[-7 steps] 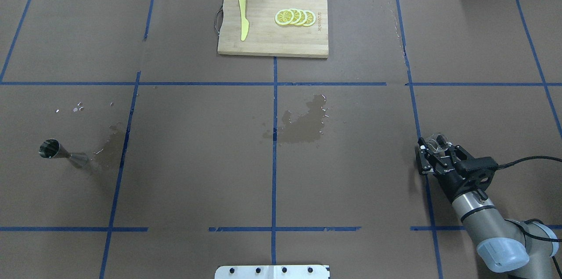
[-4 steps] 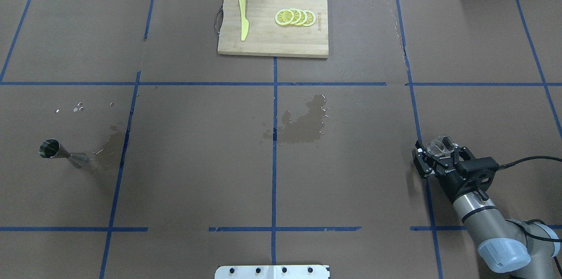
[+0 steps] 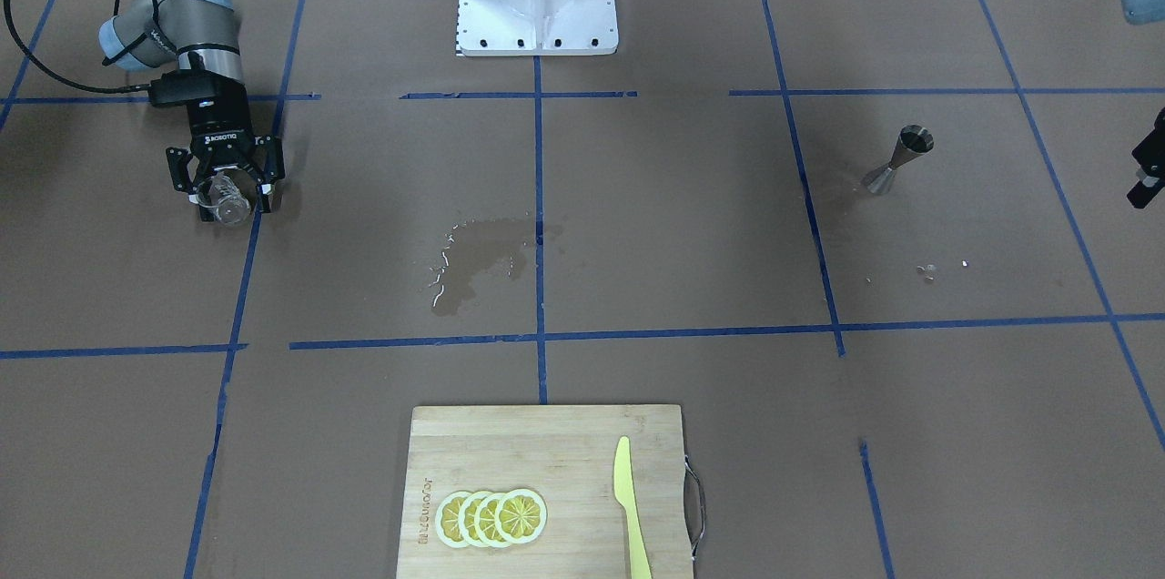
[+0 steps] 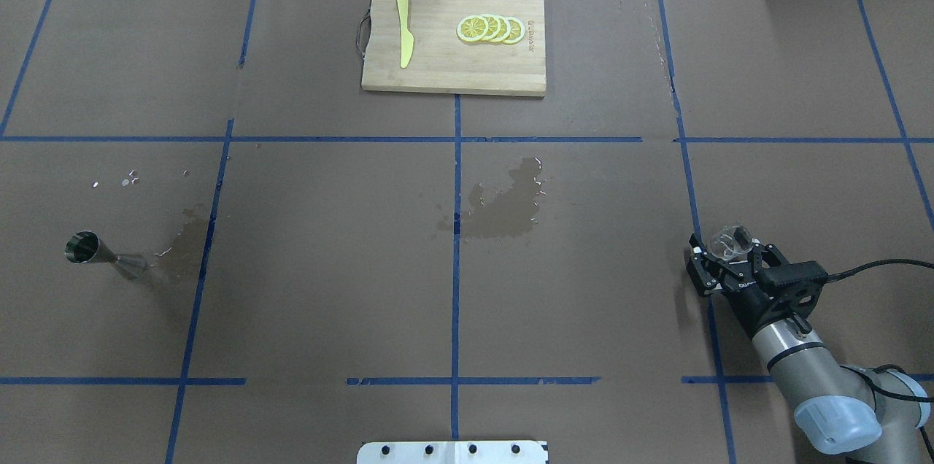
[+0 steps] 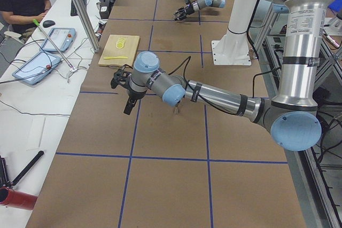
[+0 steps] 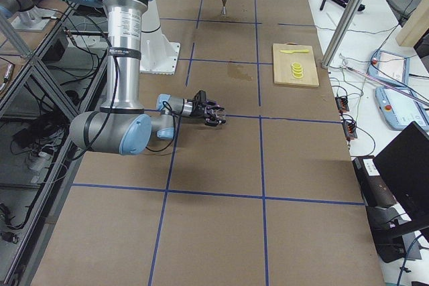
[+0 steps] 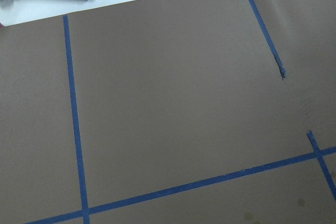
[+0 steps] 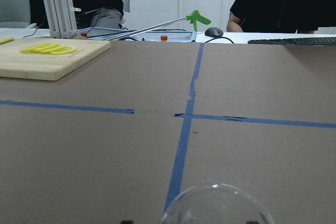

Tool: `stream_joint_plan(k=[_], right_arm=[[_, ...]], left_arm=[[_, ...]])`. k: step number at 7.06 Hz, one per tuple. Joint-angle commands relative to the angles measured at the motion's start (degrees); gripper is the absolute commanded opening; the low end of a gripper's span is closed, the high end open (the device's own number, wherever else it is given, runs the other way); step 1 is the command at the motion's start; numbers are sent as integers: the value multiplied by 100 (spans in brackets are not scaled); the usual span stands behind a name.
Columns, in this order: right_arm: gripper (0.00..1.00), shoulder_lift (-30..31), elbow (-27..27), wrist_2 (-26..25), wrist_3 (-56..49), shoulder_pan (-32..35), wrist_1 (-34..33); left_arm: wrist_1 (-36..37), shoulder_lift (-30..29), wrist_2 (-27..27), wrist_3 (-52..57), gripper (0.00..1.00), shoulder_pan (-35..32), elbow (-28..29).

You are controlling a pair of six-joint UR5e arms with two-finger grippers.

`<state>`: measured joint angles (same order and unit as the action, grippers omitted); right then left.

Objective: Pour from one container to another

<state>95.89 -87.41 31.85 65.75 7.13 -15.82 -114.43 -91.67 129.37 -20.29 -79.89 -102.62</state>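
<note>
The clear glass cup (image 4: 732,241) sits between the fingers of my right gripper (image 4: 726,254) at the table's right side, low over the brown paper. The gripper (image 3: 227,195) is shut on the cup (image 3: 224,204). The right wrist view shows only the cup's rim (image 8: 215,203) at its bottom edge. The steel jigger (image 4: 98,254) stands upright far away on the left side (image 3: 901,158), beside a wet stain. Only part of my left gripper (image 3: 1149,167) shows, at the edge of the front view and raised over the table; I cannot tell its state.
A wooden cutting board (image 4: 445,70) at the far middle carries lemon slices (image 4: 490,29) and a yellow knife (image 4: 403,28). A wet patch (image 4: 503,205) darkens the table's centre. The robot's base plate (image 3: 537,24) is at the near edge. Operators sit beyond the far edge.
The right gripper has shifted slightly toward the robot and turned a little, with the glass cup between its fingers. The jigger has not moved.
</note>
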Motion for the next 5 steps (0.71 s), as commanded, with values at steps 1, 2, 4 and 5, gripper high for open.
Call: stream_joint_plan(k=[1,2,4,5], right_arm=[[78,0,-13,-4,0,-1,0],[87,0,-13,5,-9,-1,0],[100,52,-74,205,-9,-1,18],[100,314,-292,451,-79,-1,18]], left_arm=[[0,0,0,-1,100,0,-4],[0,9,0,-1,100,-9,-47],[0,35,-9,8,100,0,-39],[-9,35,-9,17,100,0,13]])
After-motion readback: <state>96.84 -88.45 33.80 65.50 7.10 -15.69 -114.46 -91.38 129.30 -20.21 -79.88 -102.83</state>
